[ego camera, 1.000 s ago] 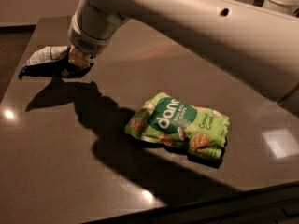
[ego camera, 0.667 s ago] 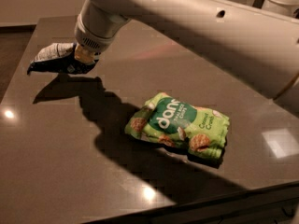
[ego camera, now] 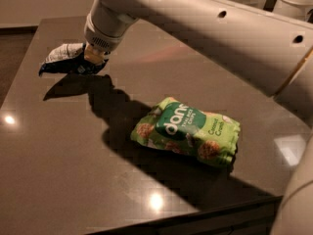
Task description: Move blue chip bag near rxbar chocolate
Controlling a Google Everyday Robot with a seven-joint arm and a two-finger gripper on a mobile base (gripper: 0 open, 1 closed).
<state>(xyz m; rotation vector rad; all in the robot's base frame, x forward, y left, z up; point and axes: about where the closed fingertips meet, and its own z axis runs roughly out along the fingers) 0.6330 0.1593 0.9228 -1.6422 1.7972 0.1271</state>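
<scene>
The green bag (ego camera: 188,131) on the tabletop (ego camera: 58,155) bears the large white letters "dan" on a dark green oval, with the end of the word lost in a fold. Under it run small white lines too fine to read, and toward the bag's right end two short words seem to say "Coconut Crunch". The tool (ego camera: 92,58), at the far left, is releasing the blue chip bag (ego camera: 66,60), whose print cannot be read.

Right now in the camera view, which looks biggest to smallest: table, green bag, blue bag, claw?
1. dark glossy table
2. puffy green snack bag
3. crumpled blue-and-white chip bag
4. claw, upper left, releasing that bag; mostly hidden, so its rank is unsure
</scene>
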